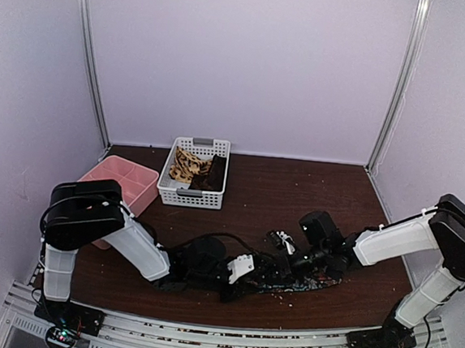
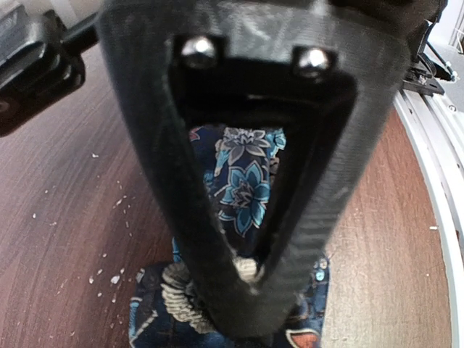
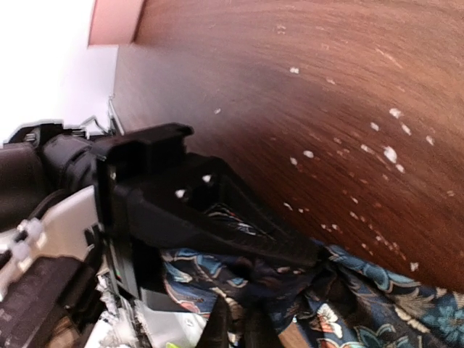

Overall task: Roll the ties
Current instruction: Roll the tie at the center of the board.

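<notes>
L gripper pinches floral tie on table.

Each arm pairs glossy black joint housings with smooth white link covers, the left arm and the right arm alike. A thin black cable loops off the left wrist. The left tool has dark grey fingers with a fine ridged texture, and two bright silver screws sit in its recessed black mount. Small coloured lights glow at both bases

Overhead rear view; wrists close, seemingly sharing tie.
</notes>
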Controlling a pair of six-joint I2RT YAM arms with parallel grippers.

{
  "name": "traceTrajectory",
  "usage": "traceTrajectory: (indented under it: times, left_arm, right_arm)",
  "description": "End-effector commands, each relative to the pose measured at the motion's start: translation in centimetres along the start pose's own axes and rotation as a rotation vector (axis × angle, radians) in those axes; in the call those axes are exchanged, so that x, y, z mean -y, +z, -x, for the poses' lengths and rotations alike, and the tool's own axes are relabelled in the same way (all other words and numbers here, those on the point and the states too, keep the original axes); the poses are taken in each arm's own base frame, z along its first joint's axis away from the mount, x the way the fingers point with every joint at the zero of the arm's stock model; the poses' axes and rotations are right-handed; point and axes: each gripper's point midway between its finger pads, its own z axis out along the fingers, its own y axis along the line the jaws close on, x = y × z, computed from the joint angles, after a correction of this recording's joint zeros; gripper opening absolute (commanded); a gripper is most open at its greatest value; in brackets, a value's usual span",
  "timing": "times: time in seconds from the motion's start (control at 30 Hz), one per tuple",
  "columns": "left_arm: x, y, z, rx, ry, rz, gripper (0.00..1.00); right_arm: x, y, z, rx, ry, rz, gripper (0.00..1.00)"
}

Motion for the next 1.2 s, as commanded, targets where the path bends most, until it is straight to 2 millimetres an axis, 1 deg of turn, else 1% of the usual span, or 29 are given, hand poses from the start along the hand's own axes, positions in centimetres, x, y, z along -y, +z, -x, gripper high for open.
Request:
traceTrajectory:
  times: [0.0,0.07,0.13,0.17,0.23,0.27,0.33,0.43,0.57,0.67,0.87,1.0,1.1,1.17]
  left_arm:
    - [0.4,-0.2,-2.7,-0.089,-0.013,-0.023,0.28]
    - [0.5,-0.3,-2.5,-0.079,-0.007,-0.025,0.29]
    - [0.5,-0.8,-1.9,-0.045,-0.001,-0.02,0.32]
    - [0.5,-1.1,-1.4,-0.022,0.007,-0.018,0.35]
    - [0.5,-2.0,-0.5,0.028,0.021,-0.01,0.47]
    - [0.5,-2.3,0.0,0.05,0.027,-0.004,0.5]
    - [0.4,-2.5,0.6,0.073,0.046,0.004,0.56]
    - [0.0,-2.7,0.8,0.11,0.05,0.034,0.64]
    - [-0.4,-2.4,0.9,0.157,0.04,0.058,0.7]
    - [-0.6,-1.7,1.0,0.166,0.041,0.081,0.72]
    - [-0.5,0.4,2.9,0.233,-0.011,0.065,0.72]
    - [-0.3,1.3,3.7,0.27,-0.048,0.051,0.75]
    - [0.0,2.0,3.3,0.258,-0.062,0.046,0.75]
    - [-0.3,2.0,3.4,0.269,-0.088,0.063,0.74]
  right_arm:
    - [1.5,0.6,-0.3,0.01,0.018,-0.033,0.0]
    - [2.0,0.5,-0.8,0.008,0.026,-0.04,0.0]
    - [2.7,0.5,-1.4,0.004,0.035,-0.052,0.0]
    - [3.2,0.5,-1.8,0.0,0.042,-0.061,0.0]
    - [4.2,0.4,-2.2,0.0,0.056,-0.073,0.0]
    - [4.7,0.4,-2.4,0.001,0.067,-0.078,0.0]
    - [5.8,0.2,-2.6,0.005,0.095,-0.079,0.0]
    - [7.5,-0.3,-2.7,0.012,0.118,-0.104,0.0]
    - [9.2,-0.6,-3.0,0.006,0.13,-0.137,0.0]
    - [9.8,-0.4,-3.2,-0.007,0.133,-0.154,0.0]
    - [10.0,-0.3,-3.1,-0.004,0.133,-0.166,0.0]
    - [9.8,-0.2,-2.8,0.01,0.133,-0.165,0.0]
    - [9.9,-0.1,-2.6,0.018,0.14,-0.167,0.0]
    - [9.9,-0.1,-2.5,0.031,0.147,-0.17,0.0]
